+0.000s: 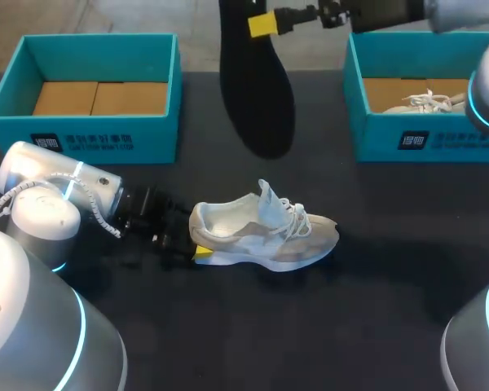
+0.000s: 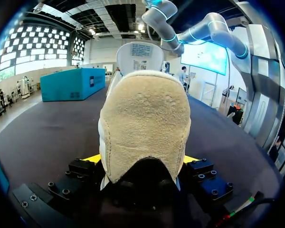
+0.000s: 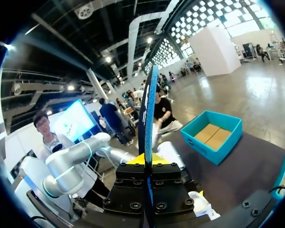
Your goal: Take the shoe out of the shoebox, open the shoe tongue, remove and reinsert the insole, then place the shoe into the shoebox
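**Q:** While the white shoe [image 1: 265,232] lies on its sole on the dark table [image 1: 391,326], tongue lifted, why is the left gripper [image 2: 141,160] at its heel?

**A:** To pin it, by my reading. Both yellow tips press the suede heel from either side, so the shoe should not slide while its insole is out. The left arm lies low, almost level with the table, coming in from the left.

**Q:** And the right gripper [image 3: 146,161]?

**A:** Clamped flat on the black insole [image 1: 257,81] near one end. The rest hangs down, held high, well clear of the shoe. The right arm reaches in above the right shoebox [image 1: 375,134], where a second shoe [image 1: 428,102] rests. The left shoebox [image 1: 159,81] shows only cardboard.

**Q:** Next?

**A:** Probably reinsertion, with the insole lowered into the open collar.
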